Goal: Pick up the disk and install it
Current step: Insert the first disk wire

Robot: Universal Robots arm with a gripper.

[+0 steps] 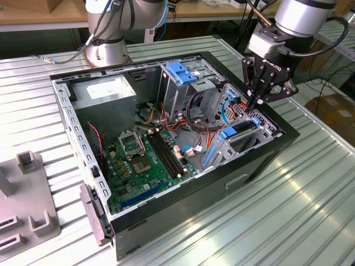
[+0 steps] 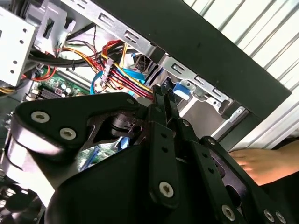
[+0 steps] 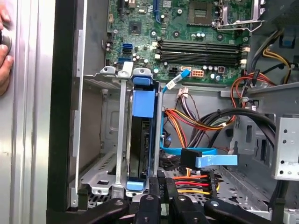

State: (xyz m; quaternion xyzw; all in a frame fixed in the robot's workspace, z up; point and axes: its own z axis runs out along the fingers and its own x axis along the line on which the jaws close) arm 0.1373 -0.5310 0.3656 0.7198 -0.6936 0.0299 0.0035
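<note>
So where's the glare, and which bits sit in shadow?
Exterior view: glare streaks the ribbed table white. First wrist view: the motherboard is evenly lit, the bay around the disk dark. Second wrist view: the gripper is a dark foreground mass.

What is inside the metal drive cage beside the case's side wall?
In a slot of the cage stands the disk, on edge, clipped in its blue frame. The cage's plates cover its flat sides, so only one narrow edge shows.
</note>
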